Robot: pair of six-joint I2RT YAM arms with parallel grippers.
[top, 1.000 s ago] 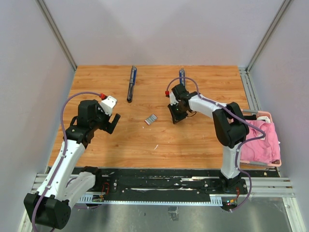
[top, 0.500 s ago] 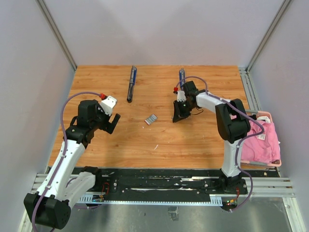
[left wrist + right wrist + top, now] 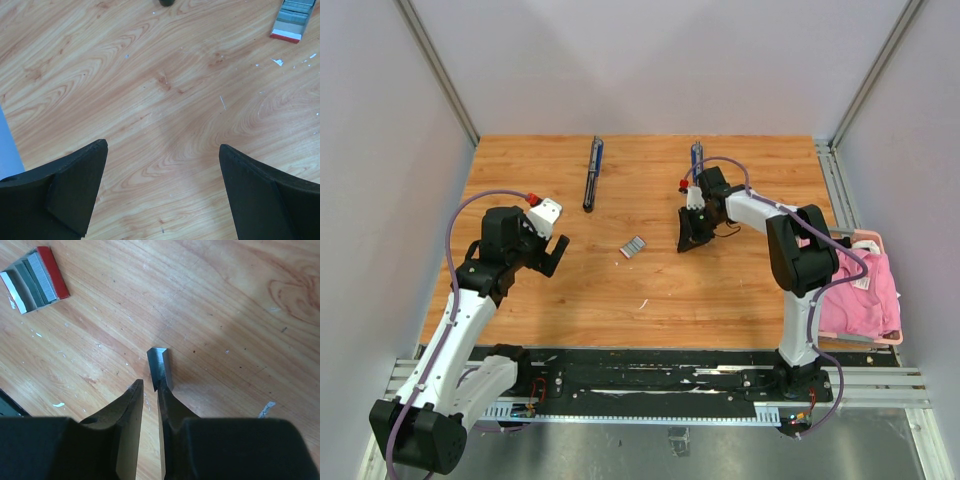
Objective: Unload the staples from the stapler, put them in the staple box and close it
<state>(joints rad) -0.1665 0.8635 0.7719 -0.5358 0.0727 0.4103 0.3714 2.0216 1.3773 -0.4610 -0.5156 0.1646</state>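
Nearly closed right gripper (image 3: 150, 385), with only a thin slit between the jaws. Just ahead of its tips, a short strip of staples (image 3: 160, 367) on the wood, near end touching one fingertip. Cannot tell whether gripped or only touched. Further ahead and to its left, an open staple box (image 3: 35, 277). Wide open left gripper (image 3: 162, 150) over the wooden table (image 3: 150, 90).

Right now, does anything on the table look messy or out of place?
Only small things. Tiny white flecks are scattered over the wooden table, some near the open staple box. A staple strip lies on the wood just ahead of the right end effector, with one end touching a fingertip.
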